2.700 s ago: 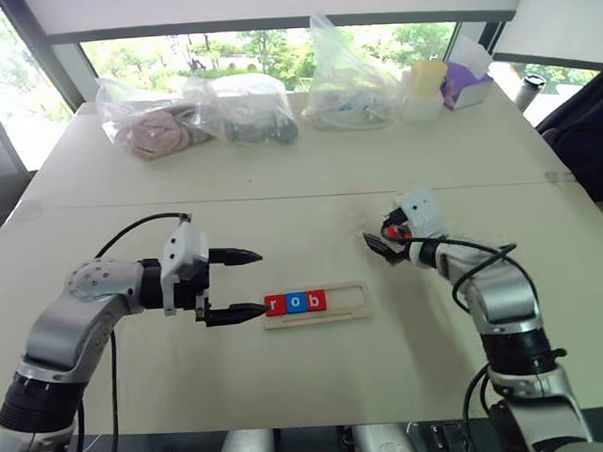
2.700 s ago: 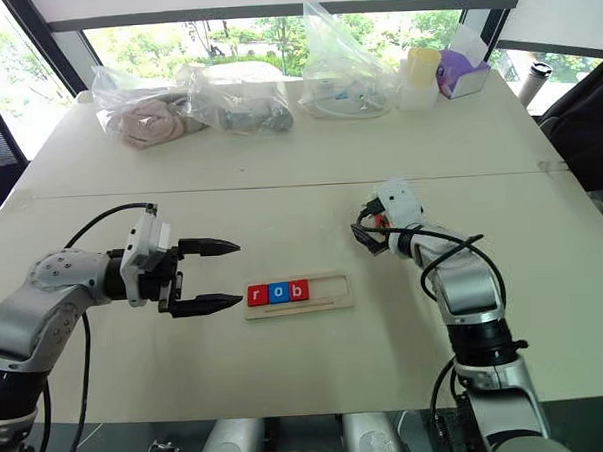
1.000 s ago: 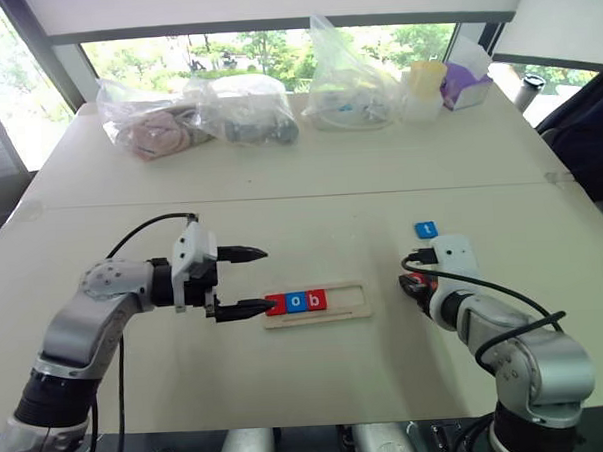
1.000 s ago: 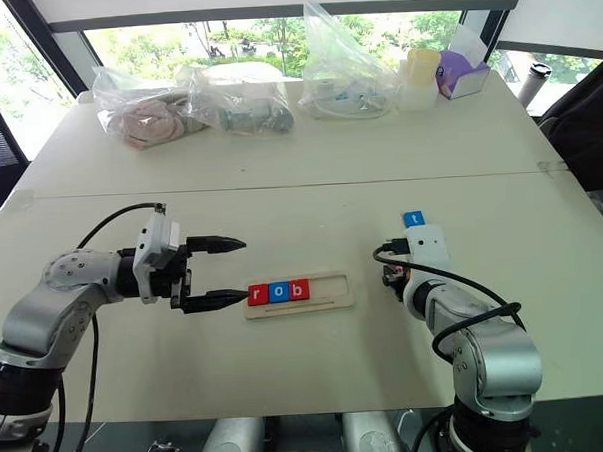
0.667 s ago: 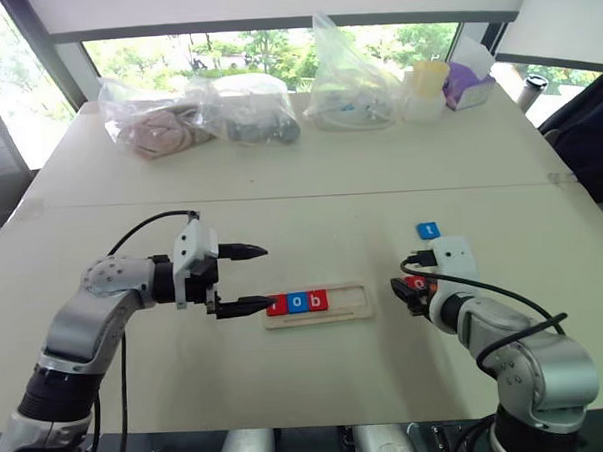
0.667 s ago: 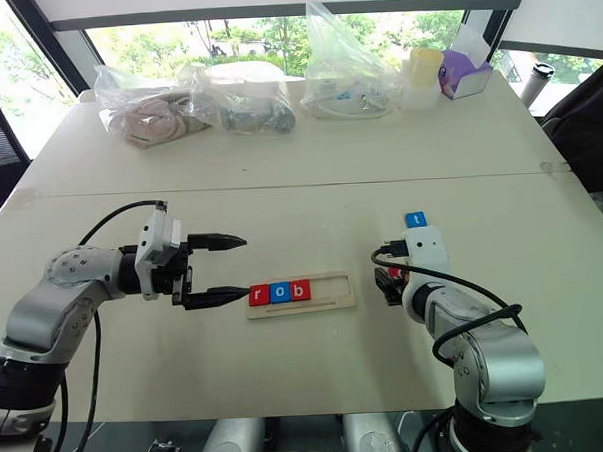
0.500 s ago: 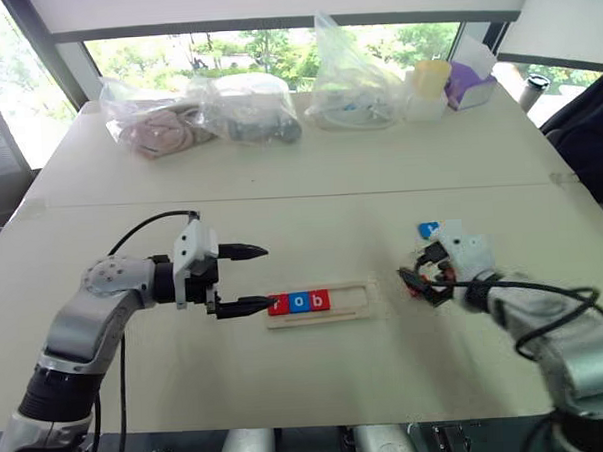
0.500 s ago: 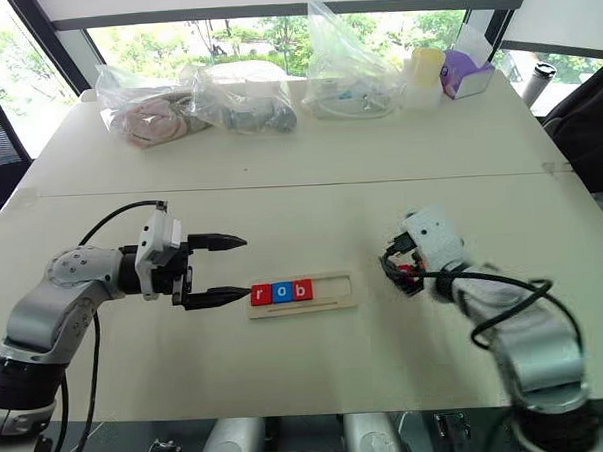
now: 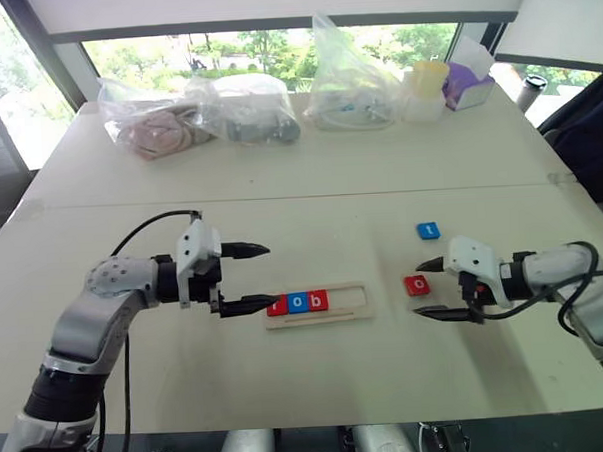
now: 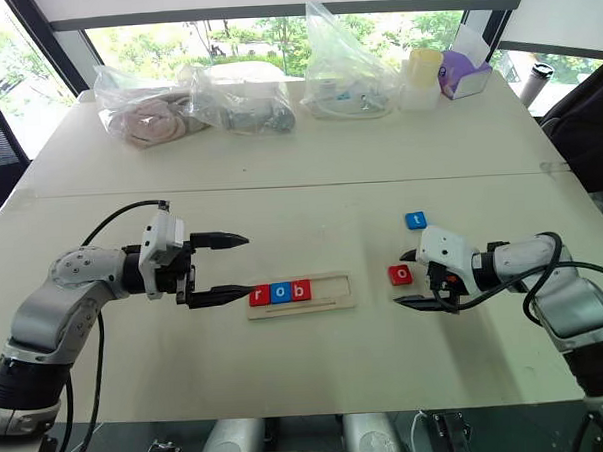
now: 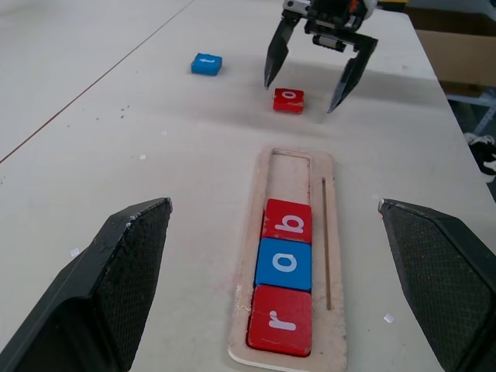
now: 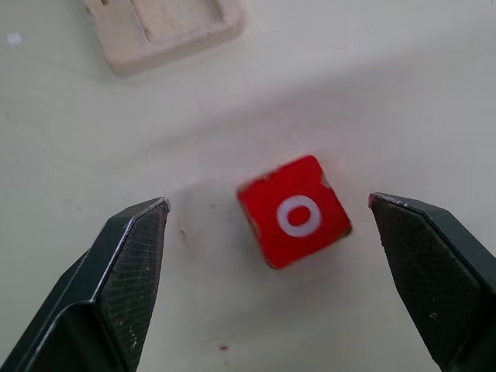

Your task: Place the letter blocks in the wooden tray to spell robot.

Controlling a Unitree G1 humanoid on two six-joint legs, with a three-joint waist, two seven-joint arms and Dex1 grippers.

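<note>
The tray (image 9: 317,304) holds red r (image 11: 280,328), blue o (image 11: 284,263) and red b (image 11: 289,221) at its left end. Right of it, the red o (image 9: 416,285) lies flat before the right gripper (image 9: 431,289), fingers apart; blue t (image 9: 428,230) lies beyond. Left gripper (image 9: 254,278), fingers apart, hovers clear of the tray.

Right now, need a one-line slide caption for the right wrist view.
Open right gripper straddles the red square "o" letter block lying flat on the table, pale wooden tray end beyond.
</note>
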